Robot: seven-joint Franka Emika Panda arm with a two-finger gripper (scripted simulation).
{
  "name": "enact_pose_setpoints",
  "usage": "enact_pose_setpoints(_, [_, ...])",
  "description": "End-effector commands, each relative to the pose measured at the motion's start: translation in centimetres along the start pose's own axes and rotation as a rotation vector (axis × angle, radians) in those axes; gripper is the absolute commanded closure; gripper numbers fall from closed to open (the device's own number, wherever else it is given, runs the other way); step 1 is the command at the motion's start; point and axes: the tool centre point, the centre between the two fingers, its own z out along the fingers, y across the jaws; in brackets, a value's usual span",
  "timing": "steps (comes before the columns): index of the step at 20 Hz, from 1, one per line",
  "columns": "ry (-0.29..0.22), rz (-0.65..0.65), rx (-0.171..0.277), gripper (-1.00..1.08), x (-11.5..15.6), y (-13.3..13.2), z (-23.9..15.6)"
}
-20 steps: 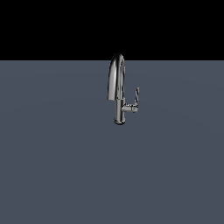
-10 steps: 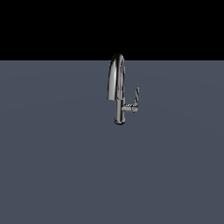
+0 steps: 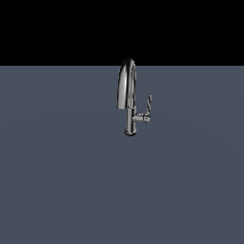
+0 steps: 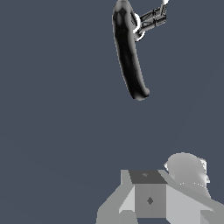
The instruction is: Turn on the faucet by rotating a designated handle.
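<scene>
The chrome faucet (image 3: 127, 97) stands upright on the grey surface, its arched spout above a slim stem and round base. The handle (image 3: 148, 107) is a thin lever blade on a short stub, on the side of the stem towards the exterior view's right, pointing up. In the wrist view the faucet's spout (image 4: 129, 52) shows from above as a dark curved bar, with the handle's stub (image 4: 153, 17) beside it. Grey blocks of my gripper (image 4: 148, 188) show at that picture's edge, well apart from the faucet. I see no gap between its fingers. The gripper and arm do not show in the exterior view.
The flat grey surface (image 3: 71, 181) spreads all around the faucet. A black background lies beyond its far edge. No other object shows.
</scene>
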Motion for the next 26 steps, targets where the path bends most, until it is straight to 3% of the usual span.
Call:
enact_pose_setpoints(1, [-0.035,0.042,0.046,1.08,1.7,-0.1,0.0])
enact_pose_setpoints(14, [-0.228,0.269,0.297,1.08,10.9,0.6,1.0])
enact_pose_setpoints(26, [-0.439,0.517,0.57,1.08,20.0,3.0,4.5])
